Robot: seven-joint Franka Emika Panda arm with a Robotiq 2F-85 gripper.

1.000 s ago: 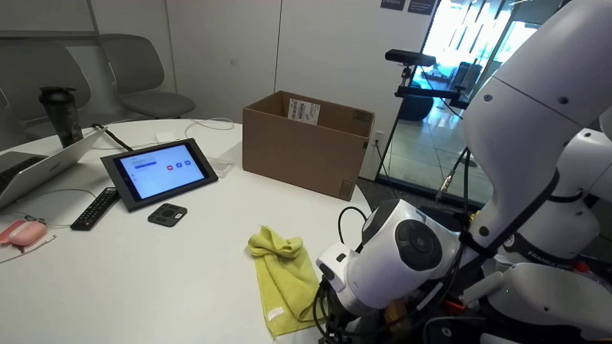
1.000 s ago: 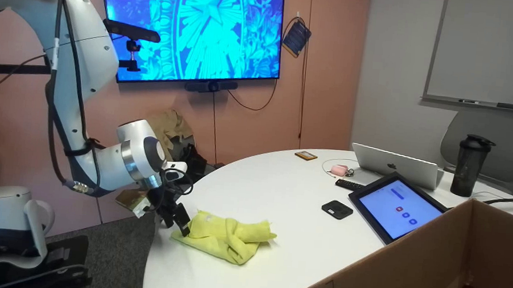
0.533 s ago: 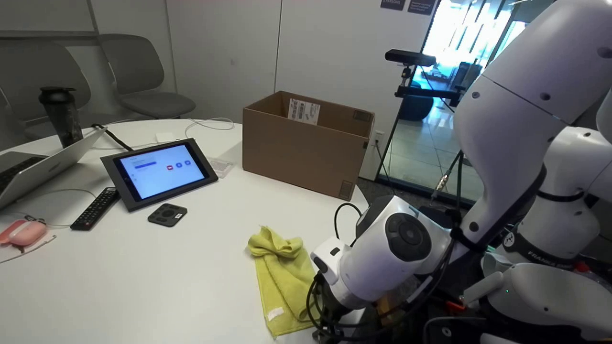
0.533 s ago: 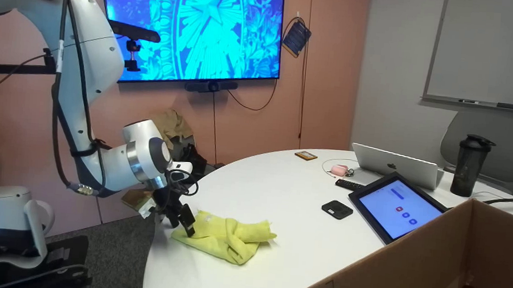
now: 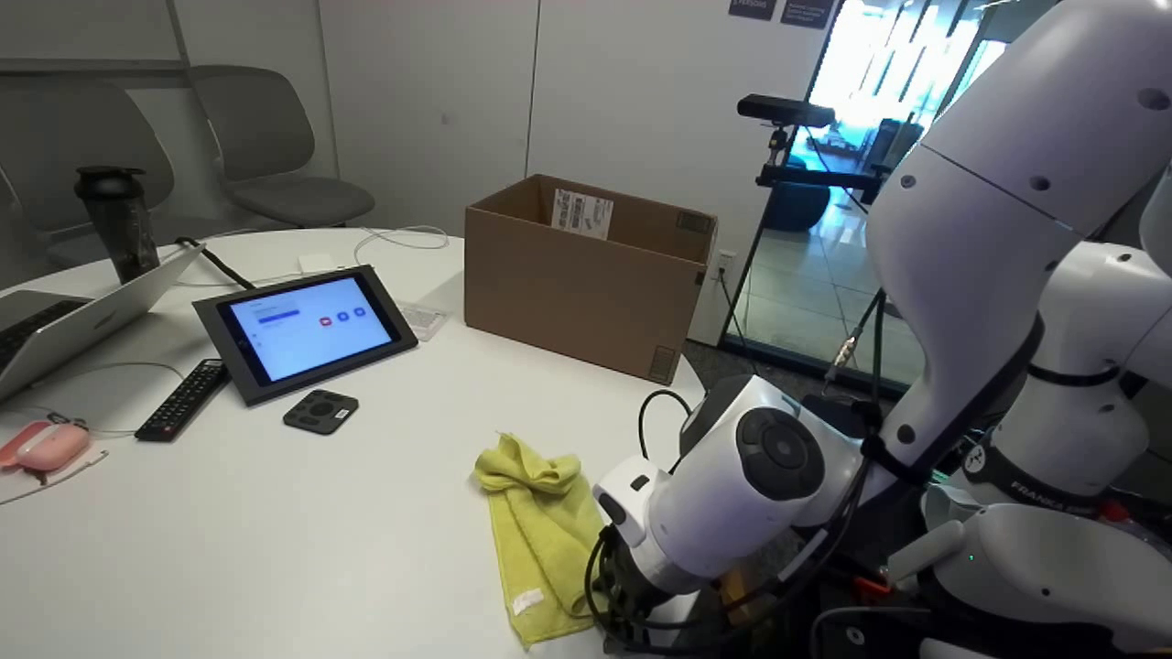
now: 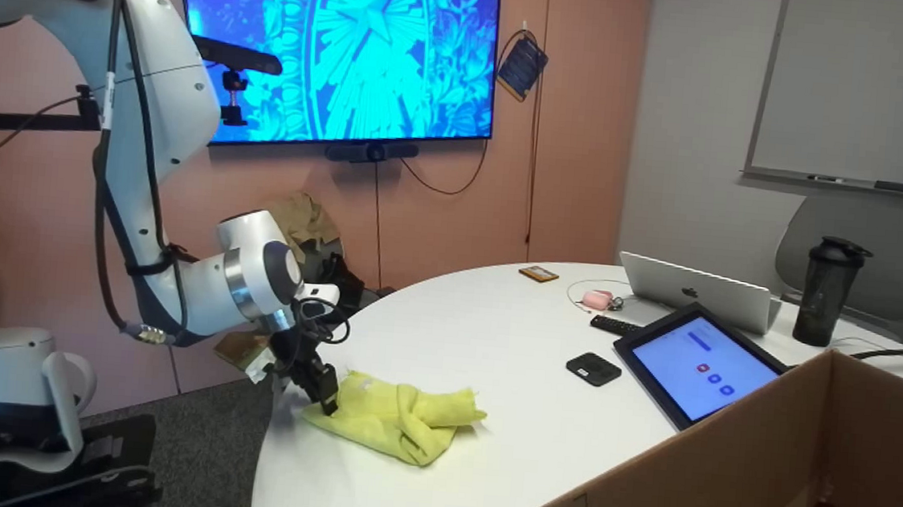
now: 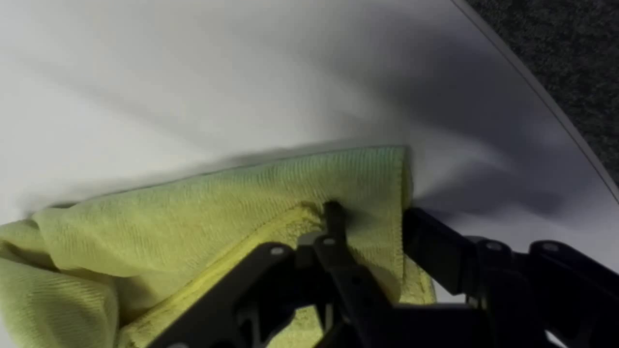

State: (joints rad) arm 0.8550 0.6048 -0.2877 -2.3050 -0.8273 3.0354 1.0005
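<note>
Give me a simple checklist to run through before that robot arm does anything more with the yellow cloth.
1. Gripper at the yellow cloth: ok, it is over one end.
2. Fingers closed together: not ok, a gap shows between them in the wrist view, with cloth in it.
3. Fingertips off the tabletop: cannot tell, the cloth hides the contact.
4. Cloth resting on the tabletop: ok, rumpled, near the edge.
5. Black puck-like device apart from the cloth: ok.
6. Cardboard box upright, top open: ok.
</note>
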